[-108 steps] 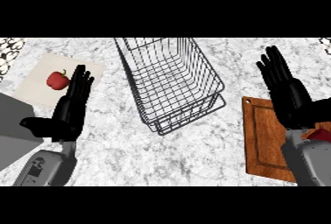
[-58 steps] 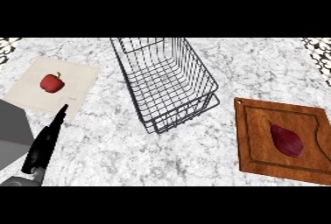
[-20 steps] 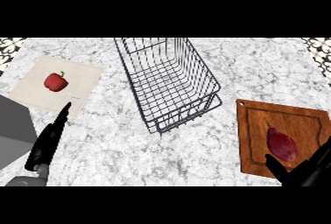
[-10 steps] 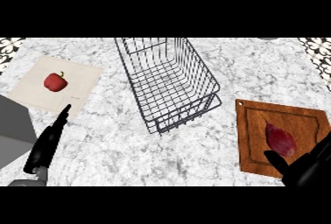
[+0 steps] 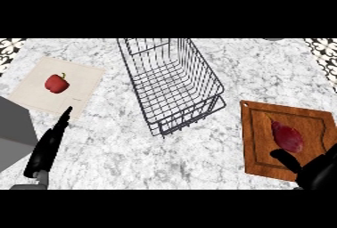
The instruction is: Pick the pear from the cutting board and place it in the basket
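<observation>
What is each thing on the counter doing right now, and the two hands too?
Dark red pear: lying on the board, not held.
Brown wooden cutting board: flat on the counter, carrying the pear.
Dark wire basket: upright, empty.
Small red fruit: resting on the mat.
Pale square mat: flat, under the fruit.
Black right hand: open, beside the pear's near end.
Black left hand: open, fingers straight, holding nothing.

A red pepper (image 5: 57, 83) lay on a pale mat (image 5: 82, 84), just beyond the left hand's (image 5: 47, 149) fingertips. A grey block (image 5: 12, 129) stood just beside that hand, on its outer side, on the marble counter (image 5: 132, 156).
</observation>
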